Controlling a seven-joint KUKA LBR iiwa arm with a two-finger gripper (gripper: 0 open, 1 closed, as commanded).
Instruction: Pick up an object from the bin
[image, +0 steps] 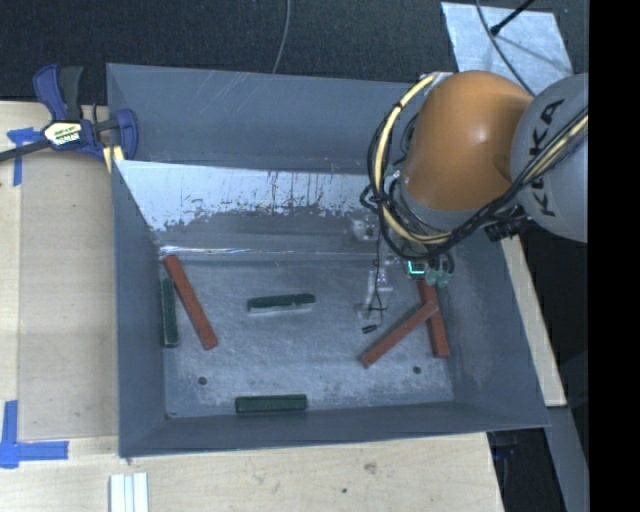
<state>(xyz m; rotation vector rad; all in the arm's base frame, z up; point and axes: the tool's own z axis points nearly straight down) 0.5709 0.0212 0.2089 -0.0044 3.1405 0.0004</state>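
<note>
Grey metal bin (300, 130), right side: the tool (377, 305) hangs just beside crossed red-brown sticks (400, 336); open or closed, I cannot tell. Nothing lifted yet.

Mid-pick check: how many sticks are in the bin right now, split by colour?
Red-brown sticks: 3, one at left, two overlapping at right
Dark green sticks: 3, at left, centre, near wall
Total: 6

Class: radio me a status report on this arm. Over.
Gripper over right side of grey metal bin. Two crossed red-brown flat sticks just beside it. Dark green flat bar lies apart, left.
</note>
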